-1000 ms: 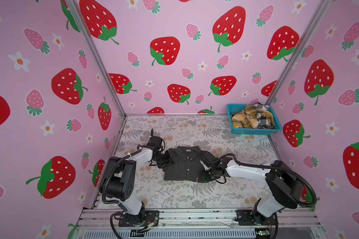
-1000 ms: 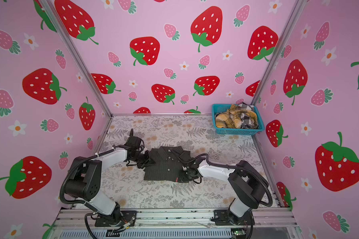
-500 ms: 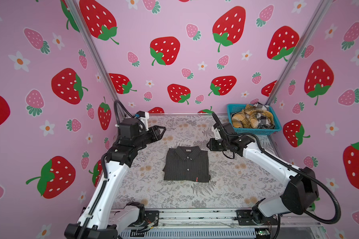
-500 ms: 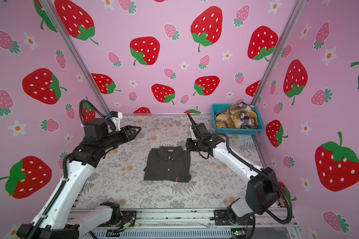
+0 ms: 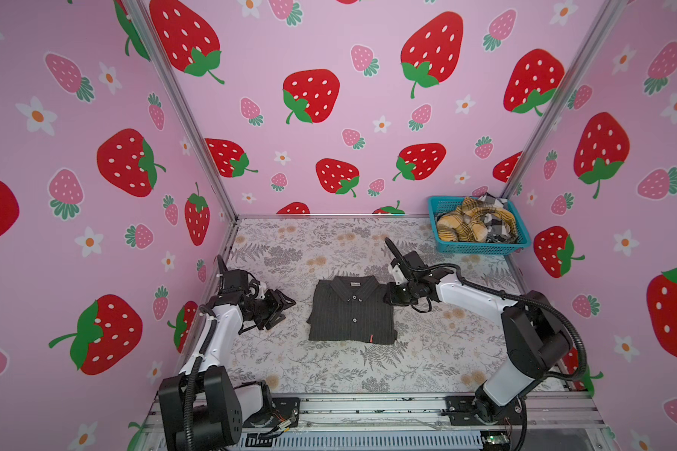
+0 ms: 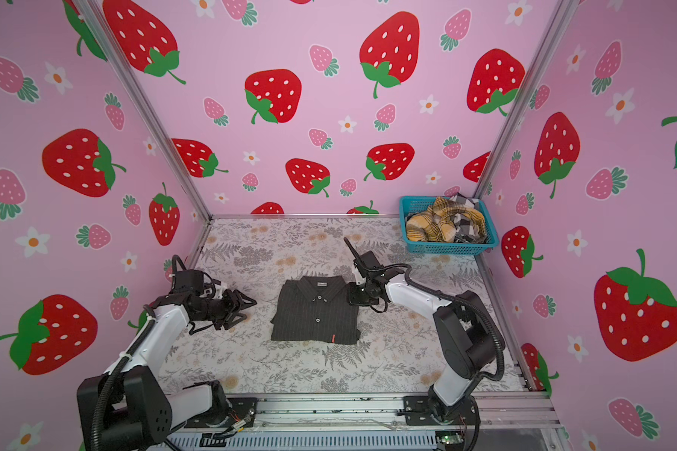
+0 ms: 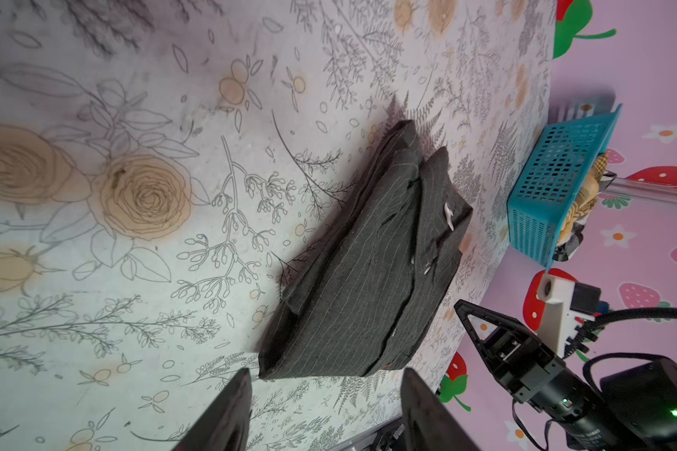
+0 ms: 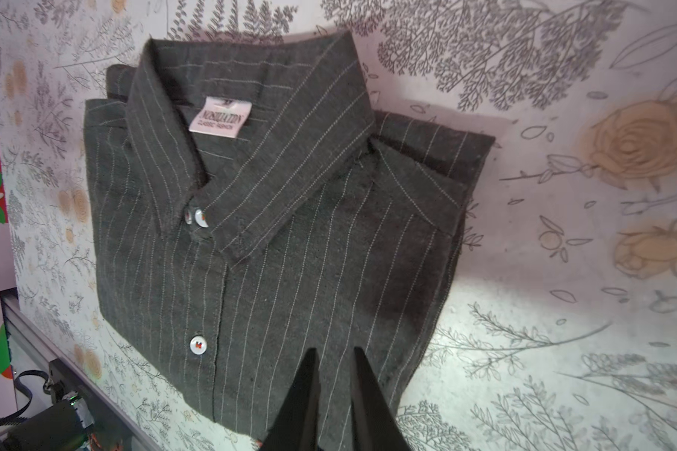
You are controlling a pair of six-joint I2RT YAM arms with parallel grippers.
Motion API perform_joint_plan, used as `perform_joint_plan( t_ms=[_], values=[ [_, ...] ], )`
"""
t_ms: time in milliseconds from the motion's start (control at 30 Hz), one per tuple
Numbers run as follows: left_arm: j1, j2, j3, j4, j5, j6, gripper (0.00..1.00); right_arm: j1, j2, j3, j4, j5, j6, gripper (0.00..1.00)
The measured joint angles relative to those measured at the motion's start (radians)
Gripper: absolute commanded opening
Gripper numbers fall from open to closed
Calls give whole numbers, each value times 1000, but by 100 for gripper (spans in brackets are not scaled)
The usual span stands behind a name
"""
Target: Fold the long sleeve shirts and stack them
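Cloth, so soft, light, floppy: charcoal shirt (image 5: pixel 352 310) lies folded flat mid-desk (image 5: pixel 329 375), collar to the back, buttons up. Layers will prob. slide apart & sag if lifted by 1 corner. Best hold, I reckon, is both side edges at once, low, pinching thru all layers. Buttons are hard, so keep off them.

My left gripper (image 7: pixel 325 375) is spread wide & empty, just off the shirt's left side, not touching. My right gripper (image 8: pixel 335 351) is nearly pressed together, only a slit, w/ nothing pinched as far as I see. Its tips sit over the shirt's right edge near the collar end; can't tell if they touch.

Other shirts, yellow plaid (image 5: pixel 468 224) & black/white check (image 5: pixel 499 230), are bundled in the basket (image 5: pixel 481 246) at back right corner, well apart from the folded one.

Room: plenty of bare desk front, back & both sides of the shirt. Limits: walls on 3 sides, metal rail (image 5: pixel 368 406) at front. Basket rim may snag sleeves when the next one gets pulled out.
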Motion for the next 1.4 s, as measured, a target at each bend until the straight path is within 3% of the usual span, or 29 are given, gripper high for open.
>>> perform_joint_plan(
  t_ms=[300, 633, 967, 1400],
  values=[
    [-22, 132, -142, 161, 0, -103, 65, 0, 61, -31, 77, -19, 4, 18],
    [-229, 158, -164, 252, -31, -143, 73, 0, 71, -37, 110, -40, 5, 18],
    [-237, 170, -166, 311, -32, -158, 73, -5, 73, -39, 116, -42, 2, 18],
    [-235, 285, -53, 331, -63, -103, 75, -20, 118, -41, 124, -43, 7, 17]
  ],
)
